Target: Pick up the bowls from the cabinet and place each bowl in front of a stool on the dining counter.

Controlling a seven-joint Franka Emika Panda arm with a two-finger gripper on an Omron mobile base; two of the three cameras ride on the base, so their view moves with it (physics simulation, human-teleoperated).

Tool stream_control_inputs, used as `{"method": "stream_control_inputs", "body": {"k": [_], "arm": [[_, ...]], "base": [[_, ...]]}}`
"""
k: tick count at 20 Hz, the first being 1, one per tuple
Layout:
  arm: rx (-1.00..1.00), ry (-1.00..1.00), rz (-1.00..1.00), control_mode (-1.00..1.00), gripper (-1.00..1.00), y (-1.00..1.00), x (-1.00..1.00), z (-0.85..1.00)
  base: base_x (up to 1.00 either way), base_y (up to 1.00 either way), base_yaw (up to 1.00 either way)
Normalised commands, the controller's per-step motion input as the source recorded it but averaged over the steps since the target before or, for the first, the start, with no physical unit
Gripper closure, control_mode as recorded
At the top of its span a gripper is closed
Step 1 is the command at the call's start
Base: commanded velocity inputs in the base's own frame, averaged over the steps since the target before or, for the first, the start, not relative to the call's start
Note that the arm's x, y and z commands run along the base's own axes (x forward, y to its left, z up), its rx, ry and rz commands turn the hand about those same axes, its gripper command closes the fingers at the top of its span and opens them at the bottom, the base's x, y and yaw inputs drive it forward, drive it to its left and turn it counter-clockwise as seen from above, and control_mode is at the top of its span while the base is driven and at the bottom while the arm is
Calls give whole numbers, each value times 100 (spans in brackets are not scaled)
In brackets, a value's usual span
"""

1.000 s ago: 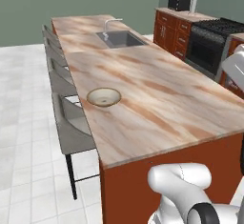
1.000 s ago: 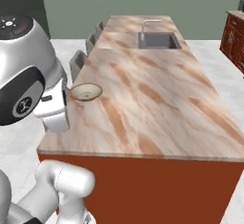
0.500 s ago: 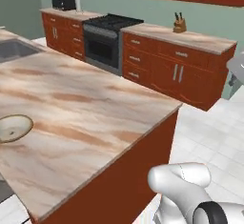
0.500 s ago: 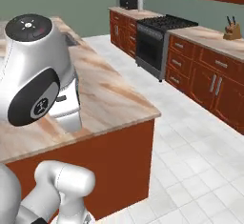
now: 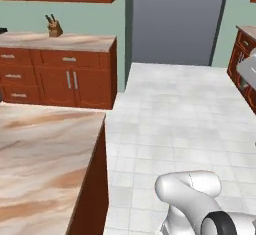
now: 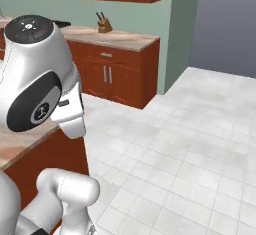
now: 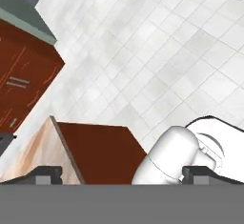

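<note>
The gripper (image 7: 122, 173) hangs spread and empty over the floor beside the beige-and-brown veined marble table (image 5: 45, 154). Neither a bowl nor the wall cabinet lies ahead of it, so which way the next bowl lies cannot be told.

Knife block (image 5: 52, 25) on counter (image 5: 60, 41) behind dining counter (image 5: 40, 164)

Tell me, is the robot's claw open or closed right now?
Open. In the hand view the gripper has its two dark fingertips standing far apart at the bottom, with nothing between them.

No text, label or number is legible anywhere.
</note>
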Motion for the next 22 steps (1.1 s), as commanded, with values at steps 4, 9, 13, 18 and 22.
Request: {"method": "stream_control_inputs", "body": {"k": [4,9,13,18,22], "arm": [[0,0,0,100,-100,0,0,0],[0,0,0,100,-100,0,0,0],[0,0,0,100,-100,0,0,0],[0,0,0,100,-100,0,0,0],[0,0,0,100,-100,0,0,0]], "base": [[37,0,-76],[100,1,-30],[100,19,-3],[100,4,0],[100,2,0]]}}
